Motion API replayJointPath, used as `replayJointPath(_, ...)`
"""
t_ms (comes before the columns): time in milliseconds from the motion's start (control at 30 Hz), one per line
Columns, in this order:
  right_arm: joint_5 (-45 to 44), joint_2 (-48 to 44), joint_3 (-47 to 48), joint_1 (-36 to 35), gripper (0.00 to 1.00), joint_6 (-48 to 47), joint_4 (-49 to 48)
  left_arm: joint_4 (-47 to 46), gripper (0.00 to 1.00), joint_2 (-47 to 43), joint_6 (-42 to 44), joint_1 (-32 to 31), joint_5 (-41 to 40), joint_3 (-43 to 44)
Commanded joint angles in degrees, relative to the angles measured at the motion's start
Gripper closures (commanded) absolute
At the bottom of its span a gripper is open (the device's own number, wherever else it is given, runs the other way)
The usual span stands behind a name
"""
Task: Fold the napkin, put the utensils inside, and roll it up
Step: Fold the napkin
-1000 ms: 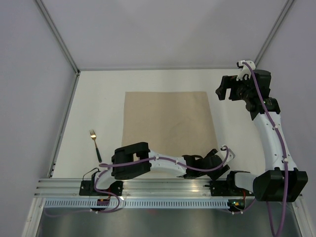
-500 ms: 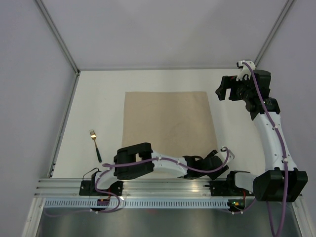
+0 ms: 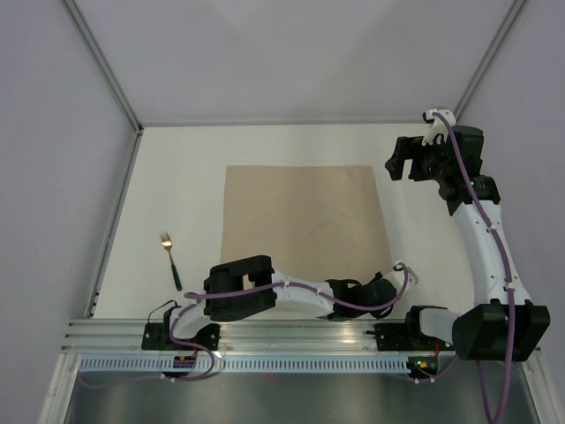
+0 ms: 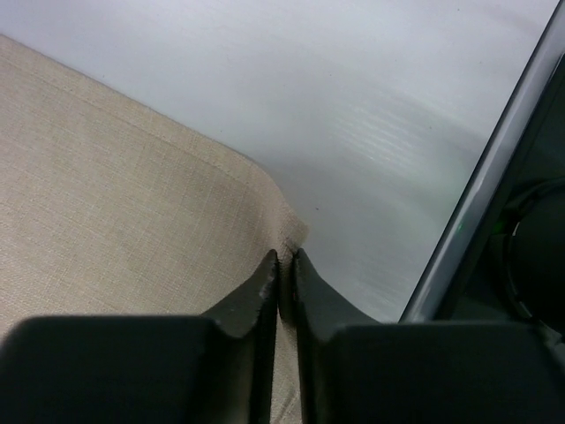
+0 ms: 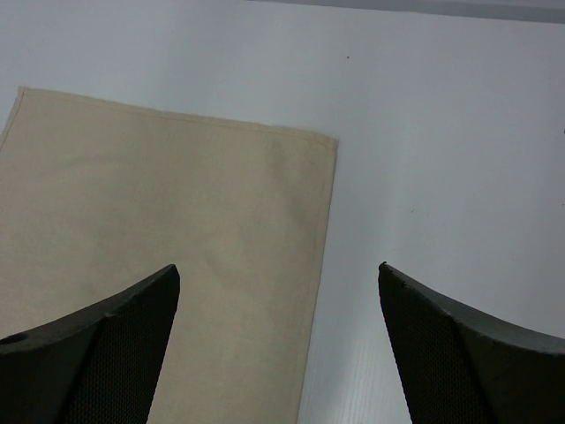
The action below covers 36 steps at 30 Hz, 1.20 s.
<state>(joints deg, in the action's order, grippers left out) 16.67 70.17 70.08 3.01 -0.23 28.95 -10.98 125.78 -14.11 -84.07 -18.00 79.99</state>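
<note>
Now pinching the near right corner of the napkin [image 3: 305, 221] with the left gripper [image 4: 284, 261], both fingers [image 4: 256, 296] pressed together on a small pucker of cloth (clearest in the left wrist view). Otherwise spread flat and unfolded near the middle of the white table [image 3: 177, 168]. Raised near the far right corner of the cloth and apart from it, the right gripper [image 3: 397, 163], fingers spread wide with nothing between them. Left of the napkin, well apart from it and close to the table's left edge, one fork [image 3: 170, 259] with a dark handle, tines toward the far side.
</note>
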Motion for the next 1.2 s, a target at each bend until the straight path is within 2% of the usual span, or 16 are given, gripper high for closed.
replayJointPath(0, -0.9, -0.7, -0.1, 0.0, 0.02, 1.1, -0.1, 0.1, 0.9, -2.8, 1.6, 0.0, 1.4, -1.6)
replayJointPath(200, -0.3, -0.7, -0.4, 0.0, 0.02, 1.1, 0.0, -0.6, 0.95, -9.1, -1.2, 3.2, 7.4, -4.1)
replayJointPath(467, 0.6, -0.2, -0.4, 0.0, 0.02, 1.1, 0.2, -3.9, 0.98, -17.3, -11.9, 12.3, 17.7, -12.0)
replayJointPath(733, 1.7, 0.4, -0.4, 0.0, 0.02, 1.1, 0.4, -0.5, 0.98, -23.6, -17.8, 18.8, 12.7, -17.3)
replayJointPath(933, 3.2, 1.0, -0.3, 0.0, 0.02, 1.0, 0.6, 1.8, 0.98, -28.7, -21.4, 28.0, 10.8, -22.1)
replayJointPath(1167, 4.3, 1.8, 0.0, 0.0, 0.02, 0.9, 1.0, 5.8, 0.98, -31.2, -21.2, 37.8, 11.7, -22.2)
